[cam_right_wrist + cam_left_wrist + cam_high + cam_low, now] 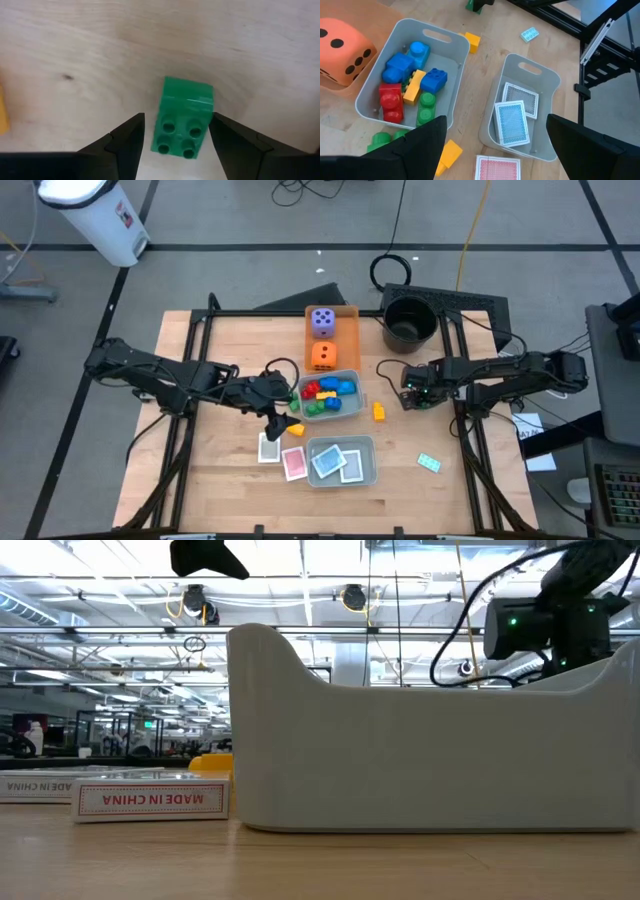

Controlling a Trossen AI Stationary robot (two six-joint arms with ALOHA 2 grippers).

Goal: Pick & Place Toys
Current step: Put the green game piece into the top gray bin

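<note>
One green brick [184, 117] between gripper [176, 134] fingers

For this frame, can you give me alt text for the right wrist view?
A green brick lies on the wooden table, studs facing the camera, between the right hand's open fingers. The fingers straddle it without clearly touching. A sliver of something yellow shows at one edge.

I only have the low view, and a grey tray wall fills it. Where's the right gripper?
Observer: The right gripper is low over the table, right of the brick tray, its open fingers either side of a green brick.
Operator: Is it lifted?
Observer: No, the brick lies on the table.
Operator: And the left gripper?
Observer: The left gripper is open and empty, above the gap between the brick tray and the card tray.
</note>
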